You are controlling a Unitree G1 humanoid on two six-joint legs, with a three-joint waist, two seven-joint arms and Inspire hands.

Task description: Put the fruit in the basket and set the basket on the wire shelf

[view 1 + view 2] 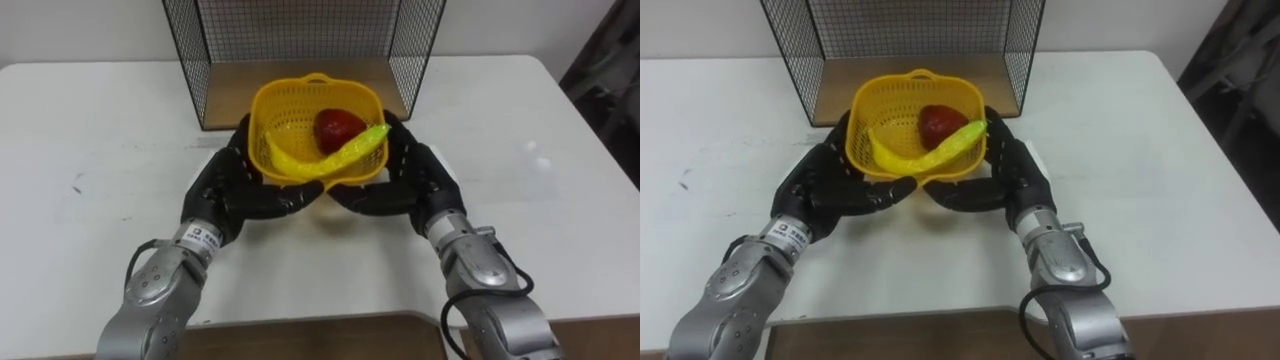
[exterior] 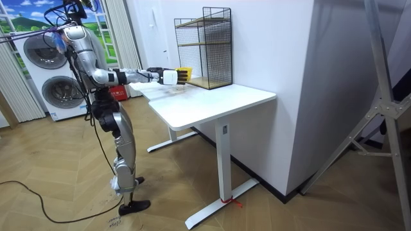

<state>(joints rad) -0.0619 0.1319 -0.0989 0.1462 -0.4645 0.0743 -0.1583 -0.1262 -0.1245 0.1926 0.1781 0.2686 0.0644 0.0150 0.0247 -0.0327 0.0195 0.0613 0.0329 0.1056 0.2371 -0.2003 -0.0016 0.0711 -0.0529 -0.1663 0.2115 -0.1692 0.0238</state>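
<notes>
Got my left robot hand (image 1: 238, 187) and right robot hand (image 1: 407, 182) curled round the yellow plastic mesh basket (image 1: 272, 112), looks light and flexy so I'd support it under the base.

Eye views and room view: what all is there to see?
basket: one, yellow, between the hands, before the shelf
banana: one, yellow-green, in the basket
red fruit: one, red, in the basket
shelf: one, black wire, on the table
table: one, white, before the robot
washers: two, white, stacked behind the robot
floor: one, wooden, under the table
left hand: one, black, curled round the basket's left
right hand: one, black, curled round its right
</notes>
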